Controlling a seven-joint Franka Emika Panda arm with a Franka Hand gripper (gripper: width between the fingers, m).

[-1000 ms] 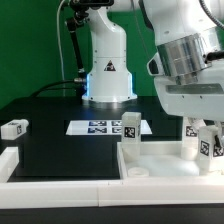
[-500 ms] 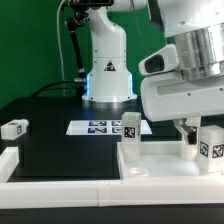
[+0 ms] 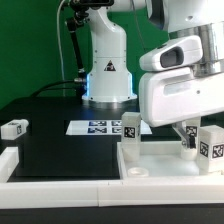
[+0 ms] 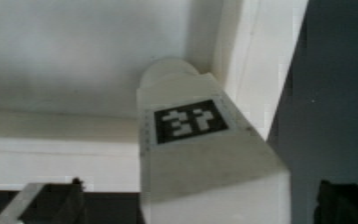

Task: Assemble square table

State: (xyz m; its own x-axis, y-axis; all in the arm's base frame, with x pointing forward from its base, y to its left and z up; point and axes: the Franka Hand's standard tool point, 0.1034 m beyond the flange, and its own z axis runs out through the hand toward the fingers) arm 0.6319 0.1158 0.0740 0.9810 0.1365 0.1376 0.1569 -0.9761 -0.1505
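The gripper [image 3: 188,133] is hanging low over the near right corner of the tabletop [image 3: 160,161], on the exterior view's right. Its fingers [image 4: 48,198] are standing spread apart, one on each side of a corner leg [image 4: 202,150], with a gap showing on both sides, so they are pinching nothing. That corner leg [image 3: 189,146] is standing upright just inside the raised rim, with its black-and-white tag facing the wrist camera. In the exterior view the leg's top is showing just below the arm's big white hand.

Just beside it, farther back and to the exterior view's left, a second leg [image 3: 210,143] is standing upright on the tabletop. A third leg [image 3: 129,127] is standing at the tabletop's far left corner.

The tabletop is lying flat on the black table [image 3: 70,155], near the front edge. A loose leg [image 3: 13,128] is lying on its side well apart, at the exterior view's far left. The marker board [image 3: 98,127] is lying flat in front of the robot base [image 3: 105,70]. A white rail [image 3: 60,190] is running along the near edge.
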